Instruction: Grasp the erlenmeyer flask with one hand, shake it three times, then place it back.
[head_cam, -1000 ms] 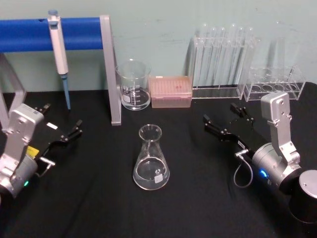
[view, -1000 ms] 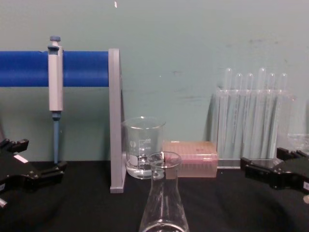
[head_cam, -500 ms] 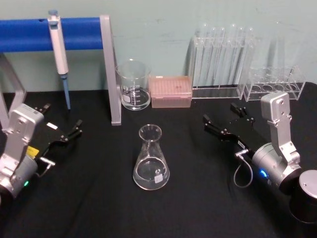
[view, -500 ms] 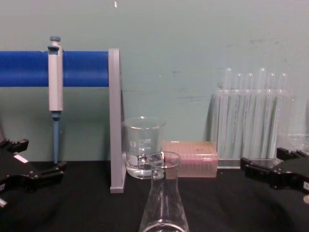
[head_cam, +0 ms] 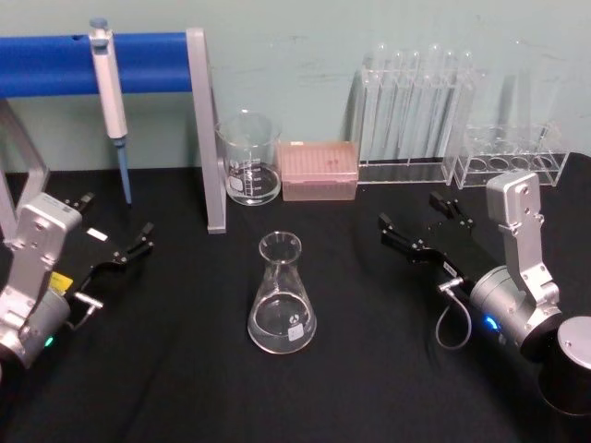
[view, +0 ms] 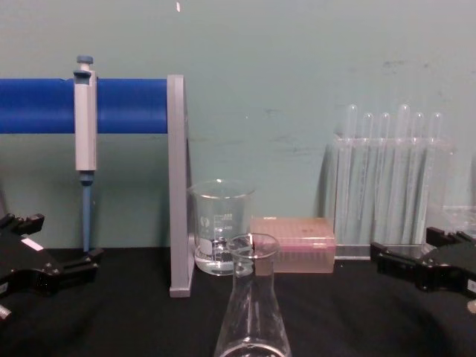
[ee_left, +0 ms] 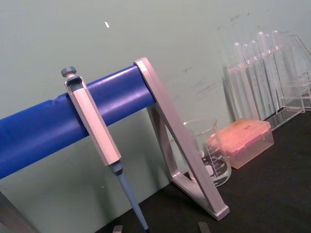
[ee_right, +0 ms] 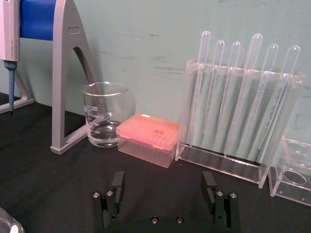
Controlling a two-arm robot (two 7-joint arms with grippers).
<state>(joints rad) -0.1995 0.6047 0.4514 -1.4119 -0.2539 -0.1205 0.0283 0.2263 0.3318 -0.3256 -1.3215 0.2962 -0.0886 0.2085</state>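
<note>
- Head view: the clear glass conical erlenmeyer flask stands upright on the black table, at its middle, between the two arms and well apart from both.
- Nothing has shifted over the last second: flask and both grippers lie as before, so the grasp is judged not yet begun.
- Right black boxy gripper with the grey cable: fingers spread wide, holding nothing, to the flask's right; the right wrist view confirms the open gap.
- Left black gripper: fingers likewise apart and empty, parked at the table's left.
- Count: one flask; one straight-walled glass beaker; one pink tip box; one pipette hung on the blue bar of one stand; six test tubes in the clear rack; one further low rack.
</note>
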